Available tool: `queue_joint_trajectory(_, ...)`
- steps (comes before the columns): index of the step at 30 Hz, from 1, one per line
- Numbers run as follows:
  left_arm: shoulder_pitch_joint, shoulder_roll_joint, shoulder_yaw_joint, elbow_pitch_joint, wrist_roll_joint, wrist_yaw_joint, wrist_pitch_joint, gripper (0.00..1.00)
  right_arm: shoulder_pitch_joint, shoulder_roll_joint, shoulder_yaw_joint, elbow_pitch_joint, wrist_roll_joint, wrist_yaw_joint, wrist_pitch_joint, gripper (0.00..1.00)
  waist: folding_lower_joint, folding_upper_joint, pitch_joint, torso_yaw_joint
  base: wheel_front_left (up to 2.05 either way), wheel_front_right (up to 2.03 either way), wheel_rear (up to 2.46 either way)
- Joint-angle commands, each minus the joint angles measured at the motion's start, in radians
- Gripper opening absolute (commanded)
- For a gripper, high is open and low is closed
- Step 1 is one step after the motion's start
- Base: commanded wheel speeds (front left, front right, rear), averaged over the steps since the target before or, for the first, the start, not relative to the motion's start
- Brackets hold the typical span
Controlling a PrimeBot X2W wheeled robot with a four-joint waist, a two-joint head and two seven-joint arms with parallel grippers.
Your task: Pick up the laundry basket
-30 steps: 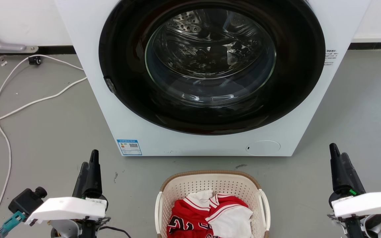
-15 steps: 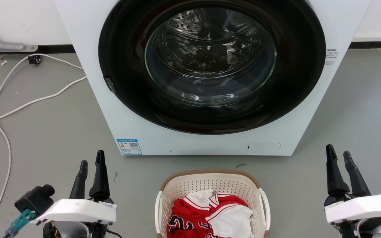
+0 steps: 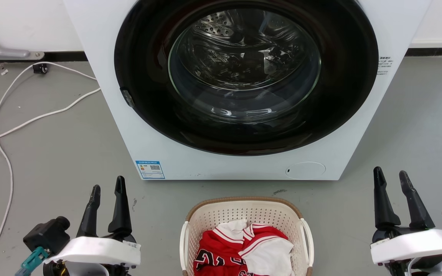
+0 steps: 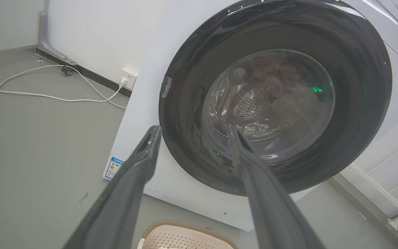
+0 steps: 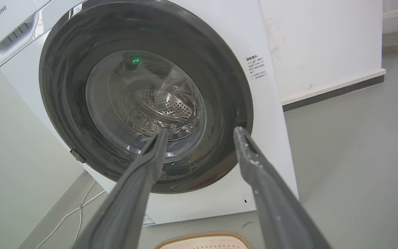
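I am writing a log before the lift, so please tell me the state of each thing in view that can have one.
washing machine door: shut.
laundry basket: upright on the floor, not gripped, clothes inside.
red and white clothes: crumpled in the basket.
left gripper: open, holding nothing.
right gripper: open, holding nothing.
white cable: lying loose on the floor.

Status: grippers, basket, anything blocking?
Left gripper open, right gripper open, both empty. Laundry basket on floor between them, ungripped, clothes inside. Washing machine close behind; nothing over the handles.
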Motion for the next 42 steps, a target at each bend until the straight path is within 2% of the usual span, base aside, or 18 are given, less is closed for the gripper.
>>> queue_joint_trajectory(1, 0.000, 0.003, -0.001, -0.015, 0.027, -0.005, -0.009, 1.00, 0.004, 0.000, 0.003, -0.019, -0.030, 0.000, -0.010, 1.00, 0.0000, 0.0000, 0.001, 0.000, 0.00, 0.00, 0.00)
queue_joint_trajectory(26, 0.038, 0.003, -0.012, -0.017, 0.254, -0.017, -0.067, 1.00, 0.051, 0.001, 0.019, -0.057, -0.301, 0.000, -0.068, 1.00, 0.0000, 0.0000, 0.009, 0.003, 0.00, 0.00, 0.00)
queue_joint_trajectory(28, 0.046, 0.003, -0.013, -0.012, 0.305, -0.015, -0.079, 1.00, 0.062, 0.002, 0.023, -0.057, -0.360, 0.000, -0.080, 1.00, 0.0000, 0.0000, 0.008, 0.002, 0.00, 0.00, 0.00)
queue_joint_trajectory(42, 0.067, 0.002, -0.023, -0.001, 0.414, -0.001, -0.106, 1.00, 0.079, 0.003, 0.025, -0.057, -0.488, 0.000, -0.107, 1.00, 0.0000, 0.0000, 0.008, 0.003, 0.00, 0.00, 0.00)
